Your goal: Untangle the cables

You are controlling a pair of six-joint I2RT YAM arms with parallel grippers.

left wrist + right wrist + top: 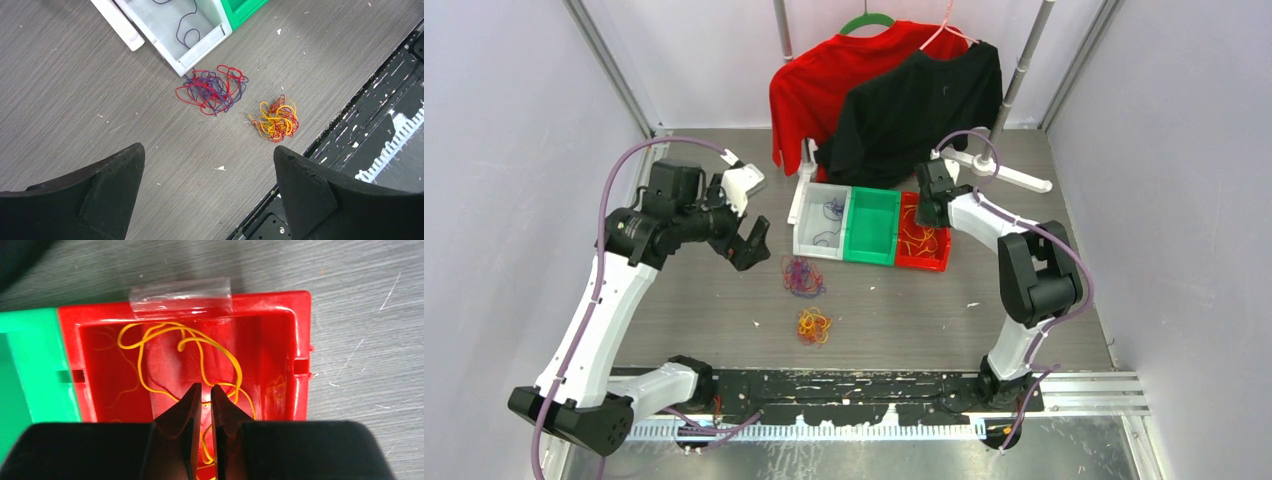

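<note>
Left gripper [746,243] [207,155] hangs over the left part of the table [704,325], fingers spread wide with nothing between them, the grey tabletop below. Two loose bunches of cables lie on the table on the near side of the bins. The purple-and-red bunch [803,277] [212,90] sits close by the near corner of the white bin [817,252] [200,50]. The yellow-orange bunch [814,326] [276,119] lies nearer still and slightly right, apart from the first. Three bins stand side by side toward the far side: the white one on the left, the green bin [874,225] in the middle, the red bin [924,265] [295,330] on the right. A few purple strands [831,212] [189,27] lie in the white bin, and yellow strands [916,240] [200,347] curl across the floor of the red one. Right gripper [924,210] [206,387] is over the red bin, tips pointing down into it, fingers drawn almost together with only a slit left. Yellow strands run under and past the tips — cannot tell whether one is pinched. A strip of clear tape [180,296] sits on one rim of the red bin. Beyond the bins, a red shirt [814,90] and a black shirt [924,105] hang on hangers.
</note>
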